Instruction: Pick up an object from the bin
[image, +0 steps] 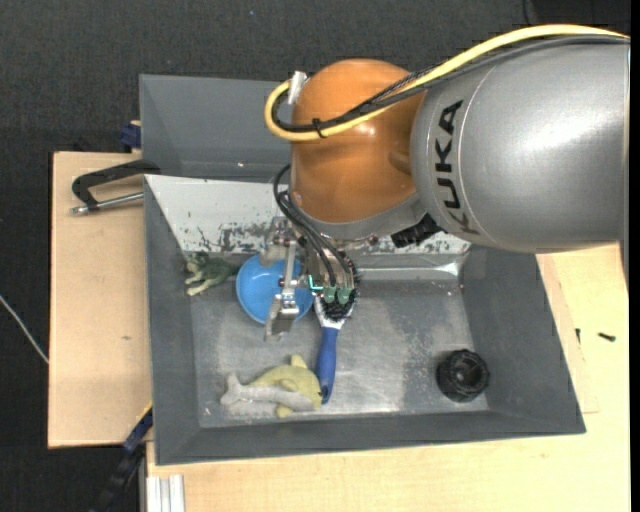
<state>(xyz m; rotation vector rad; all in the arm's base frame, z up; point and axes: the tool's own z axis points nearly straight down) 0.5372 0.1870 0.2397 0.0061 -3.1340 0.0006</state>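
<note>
While the orange-capped arm (350, 140) hangs over the grey metal bin (175, 330) from the right of the camera view, its gripper (308, 300) stands low over the bin floor just left of centre, fingers apart with part of a blue round bowl-like thing seen between them. One silver finger (284, 300) is over the right part of the bowl-like thing (258, 285). The other is at the top end of a blue-handled brush (326, 362), which lies along the floor pointing towards the front wall; whether they touch cannot be told. A pale yellow soft toy (278, 385) lies beside the brush's lower end, by the front wall. A green toy figure (205, 272) sits at the back left, near the bowl-like thing. A black round cap (462, 373) lies well apart at the front right
</note>
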